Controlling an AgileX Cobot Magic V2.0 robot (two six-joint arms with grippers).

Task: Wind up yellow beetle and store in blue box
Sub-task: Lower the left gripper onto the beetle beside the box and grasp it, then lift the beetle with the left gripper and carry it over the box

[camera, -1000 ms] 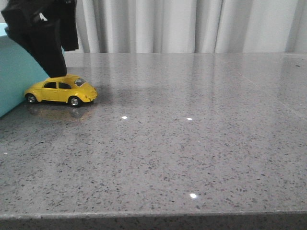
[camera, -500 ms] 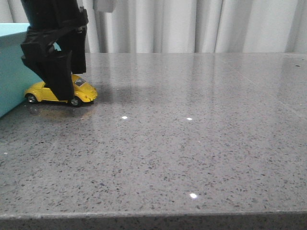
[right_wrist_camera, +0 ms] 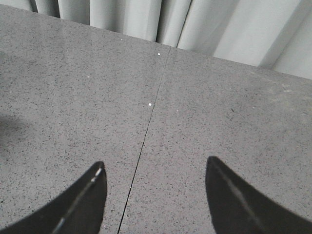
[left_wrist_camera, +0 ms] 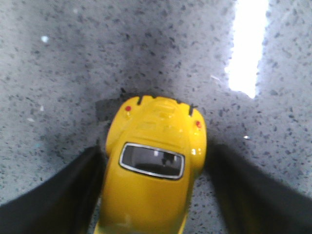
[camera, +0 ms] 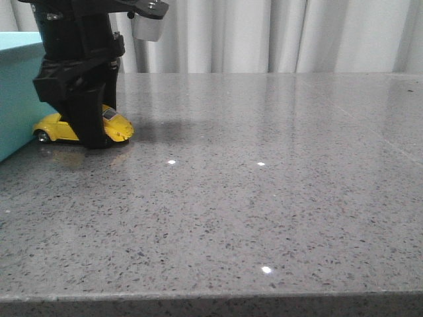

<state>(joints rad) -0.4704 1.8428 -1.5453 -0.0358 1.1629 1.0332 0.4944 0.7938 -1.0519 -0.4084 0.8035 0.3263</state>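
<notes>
Grey speckled stone table (camera: 264, 198) backed by pale curtains (camera: 277, 33). At far left stands the blue box (camera: 16, 99). Just beside it, the yellow beetle (camera: 115, 125) rests on its wheels. Left gripper (camera: 89, 132) straddles the car, jaws spread, one finger (left_wrist_camera: 63, 195) touching its flank. Right gripper (right_wrist_camera: 153, 195) hangs released over bare table.

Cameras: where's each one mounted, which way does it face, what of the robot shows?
Front: looks forward across the table to curtains; shows the left gripper over the yellow beetle, beside the blue box.
Left wrist: looks down on the beetle between open fingers.
Right wrist: above bare tabletop, facing curtains; right gripper open.
Shared: front and left wrist both show the beetle.
</notes>
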